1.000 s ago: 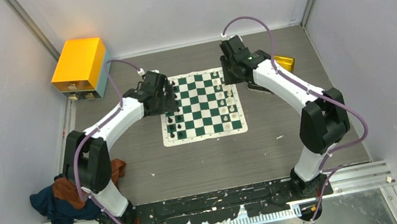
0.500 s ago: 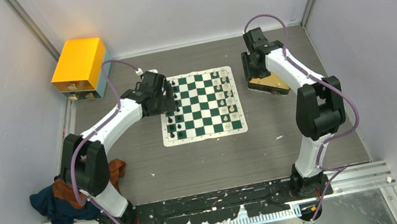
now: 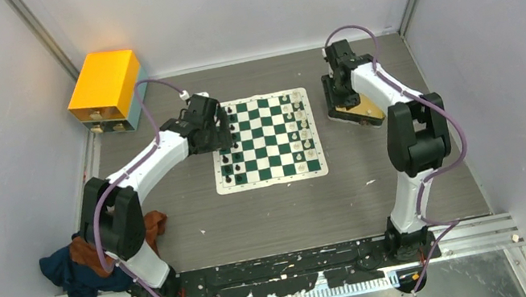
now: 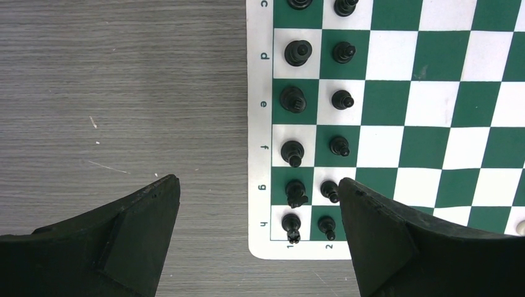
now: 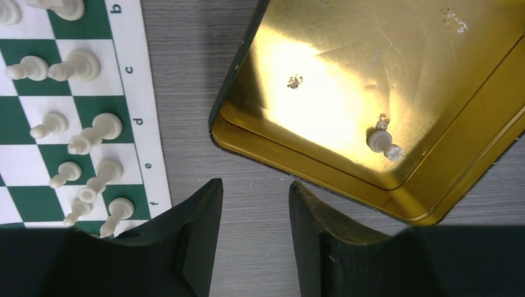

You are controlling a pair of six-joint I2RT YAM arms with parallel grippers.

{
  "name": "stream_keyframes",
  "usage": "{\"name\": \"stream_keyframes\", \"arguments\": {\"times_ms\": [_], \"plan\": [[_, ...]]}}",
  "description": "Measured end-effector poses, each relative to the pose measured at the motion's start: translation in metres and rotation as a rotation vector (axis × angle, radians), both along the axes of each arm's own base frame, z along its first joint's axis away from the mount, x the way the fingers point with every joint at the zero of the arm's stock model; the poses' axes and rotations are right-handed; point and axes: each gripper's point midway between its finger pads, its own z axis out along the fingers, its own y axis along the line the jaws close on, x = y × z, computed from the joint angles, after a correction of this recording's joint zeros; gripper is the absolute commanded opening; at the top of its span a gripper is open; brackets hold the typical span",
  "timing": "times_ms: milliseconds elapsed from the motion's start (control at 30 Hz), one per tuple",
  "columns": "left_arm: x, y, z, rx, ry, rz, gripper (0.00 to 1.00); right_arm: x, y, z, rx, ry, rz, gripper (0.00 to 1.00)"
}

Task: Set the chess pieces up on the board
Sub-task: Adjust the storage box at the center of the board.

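The right wrist view shows one cream chess piece (image 5: 382, 142) in the gold tray (image 5: 347, 62), 2 o'clock of the parted, empty right gripper (image 5: 255, 184); the left gripper (image 4: 257, 182), wide and empty, hangs over black chess pieces (image 4: 292, 151) at 9 o'clock on the board (image 3: 266, 140).

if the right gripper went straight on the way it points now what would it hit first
Most likely the gold tray. The right gripper is open and aimed at the tray; its rim sits just ahead, depth unclear.
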Motion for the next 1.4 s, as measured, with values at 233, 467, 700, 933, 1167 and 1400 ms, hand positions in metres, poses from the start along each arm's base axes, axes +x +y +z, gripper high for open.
{"name": "stream_keyframes", "arguments": {"times_ms": [233, 467, 700, 933, 1167, 1400], "plan": [[0.000, 0.001, 0.000, 0.001, 0.000, 0.001, 1.00, 0.003, -0.011, -0.018, 0.000, 0.036, -0.015, 0.48], [0.001, 0.002, 0.000, 0.003, 0.000, 0.001, 0.99, 0.007, -0.016, -0.022, 0.004, 0.039, -0.021, 0.38], [0.001, 0.003, 0.000, 0.008, 0.000, -0.002, 0.99, 0.016, -0.017, -0.022, 0.006, 0.026, -0.028, 0.24], [0.001, 0.003, -0.003, 0.013, 0.006, -0.004, 0.99, 0.026, -0.016, -0.022, 0.011, 0.014, -0.054, 0.18], [0.001, 0.004, -0.005, 0.016, 0.013, -0.004, 0.99, 0.046, -0.014, -0.021, 0.029, -0.002, -0.099, 0.14], [0.000, 0.004, -0.005, 0.018, 0.014, -0.004, 0.99, 0.065, -0.014, -0.024, 0.029, -0.015, -0.136, 0.35]]}}
